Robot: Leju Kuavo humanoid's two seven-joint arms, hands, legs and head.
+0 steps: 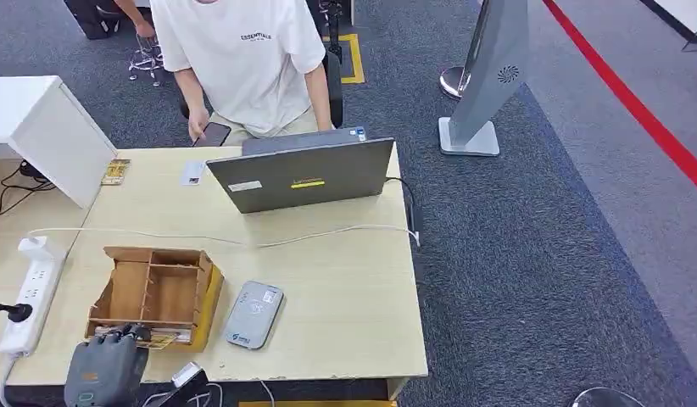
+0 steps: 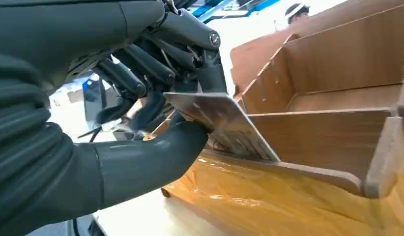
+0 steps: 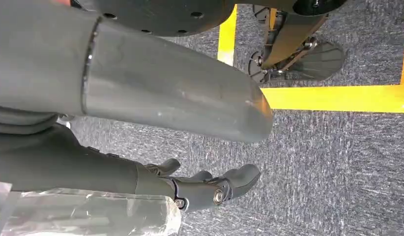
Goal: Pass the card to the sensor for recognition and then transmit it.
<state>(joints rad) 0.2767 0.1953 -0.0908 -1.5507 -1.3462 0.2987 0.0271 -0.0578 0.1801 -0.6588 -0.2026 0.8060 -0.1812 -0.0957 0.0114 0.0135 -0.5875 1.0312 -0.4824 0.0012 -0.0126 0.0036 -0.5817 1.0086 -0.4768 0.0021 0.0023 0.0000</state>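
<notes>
Left hand: the left hand is seen at the near edge of the wooden card organiser; in the left wrist view a card is pinched between the thick thumb and the darker fingers.
Card: it is held tilted, its far edge resting on the organiser's front slot, just above the orange base.
Right hand: the right hand is seen hanging over grey carpet with yellow floor tape; its fingers are loosely apart and nothing is held.
Sensor: a grey card reader is laid flat on the table just beside the organiser, on the side away from the power strip.
Power strip: a white power strip is placed on the organiser's other side, with a black plug in it.
Laptop: an open grey laptop is set beyond the organiser, a white cable running between them.
Person: a person in a white T-shirt is seated behind the laptop, a phone in hand.
Table: the pale wooden table carries all of these.
</notes>
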